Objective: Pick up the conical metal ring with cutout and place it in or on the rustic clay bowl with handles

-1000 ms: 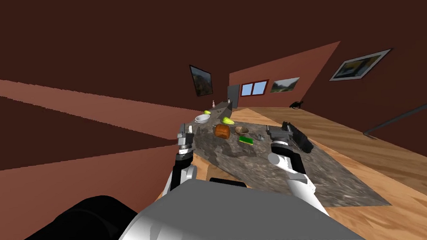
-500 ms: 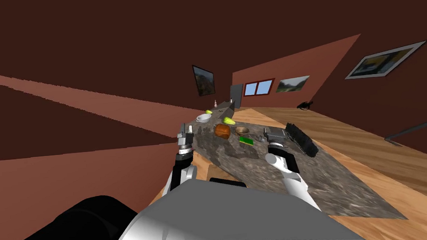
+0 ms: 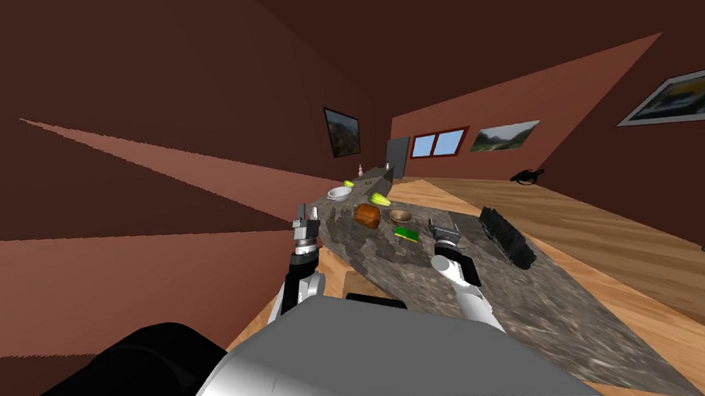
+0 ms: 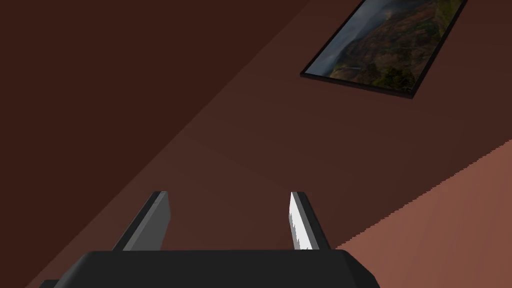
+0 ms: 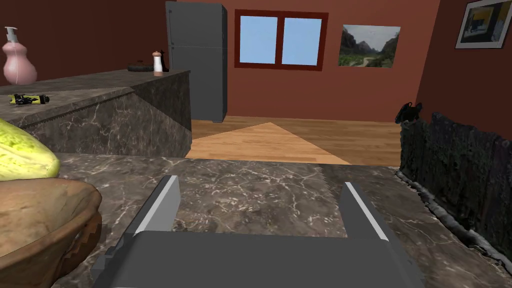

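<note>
Well left of the clay bowl (image 3: 400,215), the left gripper (image 4: 228,194) hangs open and empty, off the tabletop (image 3: 396,263) edge. Just right of the bowl, the right gripper (image 5: 261,181), fingers spread wide with nothing between them, has swung in from the black block (image 3: 508,235) farther right; my head has turned too. I cannot pick out the metal ring. It probably lies low by that gripper, so the grasp is still to come. No writing is readable.
</note>
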